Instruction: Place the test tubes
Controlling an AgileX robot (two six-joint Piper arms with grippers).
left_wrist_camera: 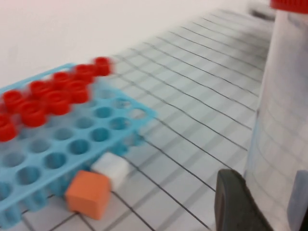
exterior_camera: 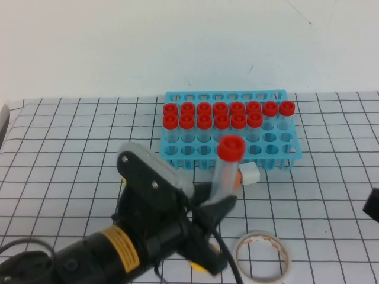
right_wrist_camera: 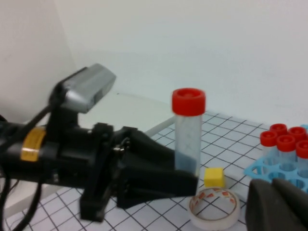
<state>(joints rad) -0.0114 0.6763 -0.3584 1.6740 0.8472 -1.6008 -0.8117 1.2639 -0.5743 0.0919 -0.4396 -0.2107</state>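
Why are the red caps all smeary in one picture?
Left wrist view: the red caps smear, and the test tube is so close it goes fuzzy. High view: soft, even light; the left pincer holds that tube in front of the blue rack. Right wrist view: the tube is sharp, the shut right pincer a dark blur in front of the rack.

The rack (exterior_camera: 232,155) sits far on the tabletop (exterior_camera: 71,136), with 14 tubes (exterior_camera: 204,121) in its 2 far rows. 2 small blocks (exterior_camera: 249,173) touch its near side. Nearer, the left gripper (exterior_camera: 221,196) holds a test tube (exterior_camera: 228,161) upright. A tape roll (exterior_camera: 262,254) lies nearest. The right gripper (exterior_camera: 372,205) is far right.
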